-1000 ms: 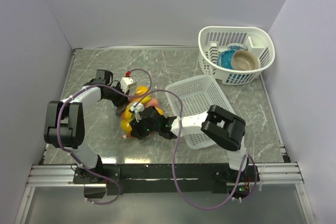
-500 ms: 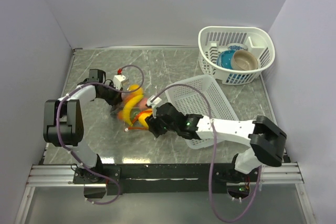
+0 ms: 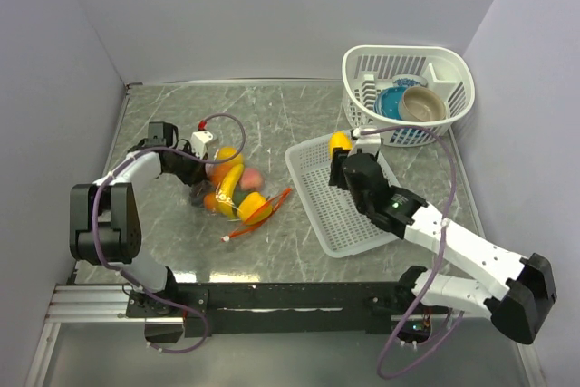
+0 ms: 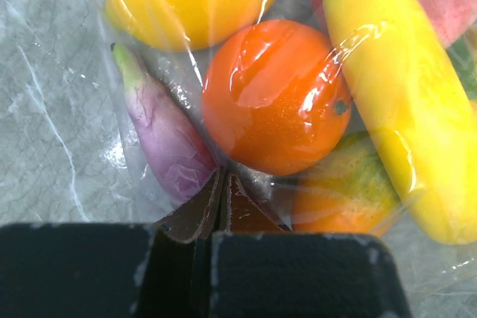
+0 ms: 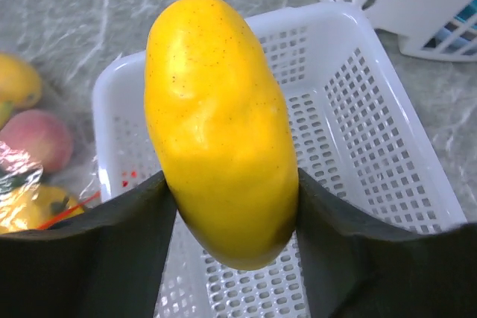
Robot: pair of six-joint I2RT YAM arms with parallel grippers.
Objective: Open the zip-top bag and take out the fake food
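The zip-top bag (image 3: pixel 227 195) lies left of centre on the table, its red zip strip (image 3: pixel 261 213) pointing toward the near right. Fake food shows through the plastic: an orange (image 4: pixel 276 94), a purple piece (image 4: pixel 168 139), a long yellow piece (image 4: pixel 395 102) and a pink one (image 3: pixel 255 175). My left gripper (image 3: pixel 198 186) is shut on the bag's clear plastic at its far-left end, the jaws pinched together (image 4: pixel 222 184). My right gripper (image 3: pixel 341 149) is shut on a yellow fruit (image 5: pixel 220 124), held above the far-left corner of the white mesh basket (image 5: pixel 358 132).
A round white basket (image 3: pixel 453 74) at the back right holds a blue bowl (image 3: pixel 391 102) and a tan bowl (image 3: pixel 424 104). The rectangular mesh basket (image 3: pixel 317 201) sits right of the bag. Grey walls close in both sides.
My right gripper has drawn the yellow fruit out of the bag and swung right and away, to above the mesh basket. The left gripper stays pinched on the bag, which shifted slightly.
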